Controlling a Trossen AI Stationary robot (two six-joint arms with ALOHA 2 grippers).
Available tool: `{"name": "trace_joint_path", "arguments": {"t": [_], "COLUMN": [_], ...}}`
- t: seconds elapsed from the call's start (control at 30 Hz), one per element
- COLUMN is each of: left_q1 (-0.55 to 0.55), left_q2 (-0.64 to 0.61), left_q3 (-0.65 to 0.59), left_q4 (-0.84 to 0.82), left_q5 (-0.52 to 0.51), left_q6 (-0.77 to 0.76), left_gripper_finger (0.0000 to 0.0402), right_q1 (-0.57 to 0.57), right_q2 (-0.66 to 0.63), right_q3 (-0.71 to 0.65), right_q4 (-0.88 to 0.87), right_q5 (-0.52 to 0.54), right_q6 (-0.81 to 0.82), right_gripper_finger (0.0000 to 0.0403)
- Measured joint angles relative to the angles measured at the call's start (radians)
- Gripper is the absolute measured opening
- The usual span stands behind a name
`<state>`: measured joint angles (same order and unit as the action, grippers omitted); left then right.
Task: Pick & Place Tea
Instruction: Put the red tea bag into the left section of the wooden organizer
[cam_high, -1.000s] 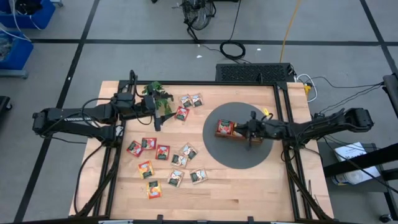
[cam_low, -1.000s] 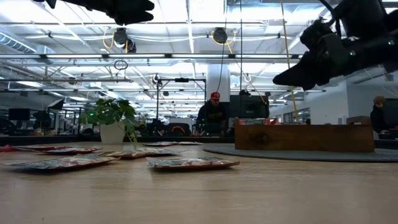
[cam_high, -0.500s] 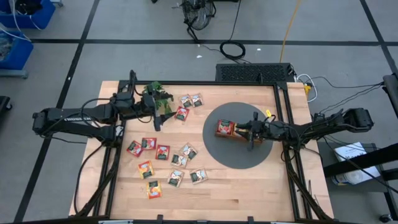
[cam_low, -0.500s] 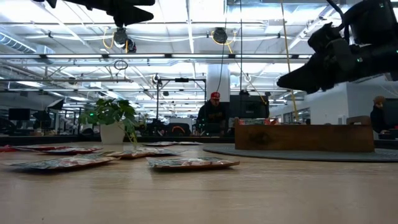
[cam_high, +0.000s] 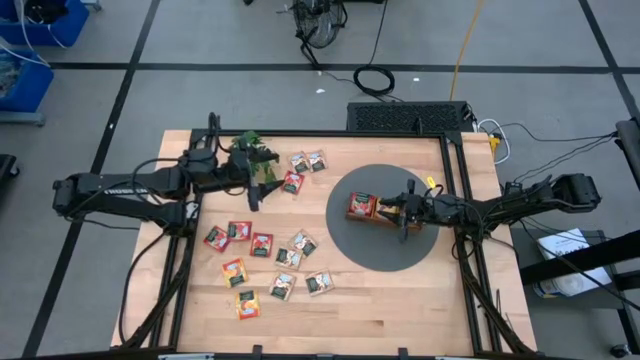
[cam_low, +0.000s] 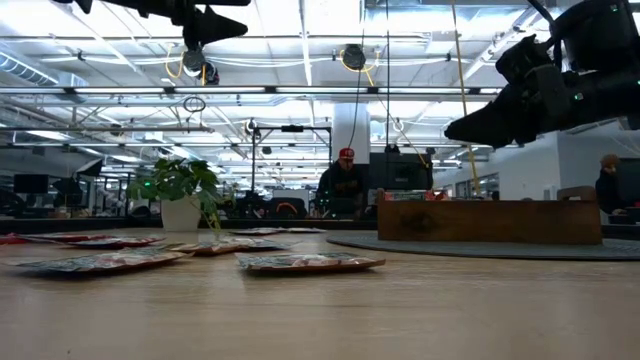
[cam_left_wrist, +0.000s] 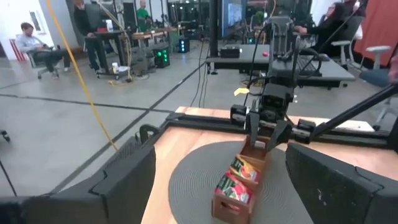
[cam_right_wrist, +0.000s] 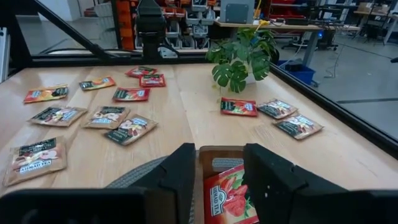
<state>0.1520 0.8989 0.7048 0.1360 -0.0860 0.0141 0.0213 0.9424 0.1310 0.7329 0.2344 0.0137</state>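
A long brown wooden tray lies on a round grey mat, with red tea sachets standing in it. My right gripper hovers open, pointing level, over the tray's end. Its fingers are in the air above the tray, with nothing between them. Several more tea sachets lie flat on the wooden table, left of the mat. My left gripper hangs open and high beside the potted plant, nothing between its fingers.
The plant stands at the table's far left, with sachets just right of it. A black frame edges the table. Bare wood lies along the near edge. People sit and stand in the room beyond.
My left gripper has rolled about its own pointing line while staying in place, high above the table. The tray and the sachets lie as before.
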Motion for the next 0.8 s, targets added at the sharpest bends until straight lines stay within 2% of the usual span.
{"name": "trace_joint_path", "arguments": {"t": [0.3,0.43,0.6,0.7,0.8], "left_q1": [0.007,0.006,0.006,0.006,0.007], "left_q2": [0.004,0.019,0.061,0.109,0.15], "left_q3": [0.0,0.0,0.031,0.071,0.105], "left_q4": [-0.037,-0.091,-0.289,-0.441,-0.478], "left_q5": [-0.028,0.026,0.02,-0.07,-0.098], "left_q6": [-0.08,-0.098,-0.149,-0.17,-0.163], "left_gripper_finger": [0.0351,0.0351,0.0351,0.0351,0.0351], "right_q1": [0.0,0.0,0.0,0.0,0.001], "right_q2": [0.0,0.0,-0.01,-0.056,-0.119], "right_q3": [0.0,0.0,0.0,0.0,-0.017], "right_q4": [0.005,0.008,-0.008,-0.011,-0.018], "right_q5": [0.0,0.0,0.0,-0.025,-0.058], "right_q6": [-0.003,-0.004,-0.012,-0.023,-0.023], "right_gripper_finger": [0.0124,0.0124,0.0124,0.0123,0.0123]}}
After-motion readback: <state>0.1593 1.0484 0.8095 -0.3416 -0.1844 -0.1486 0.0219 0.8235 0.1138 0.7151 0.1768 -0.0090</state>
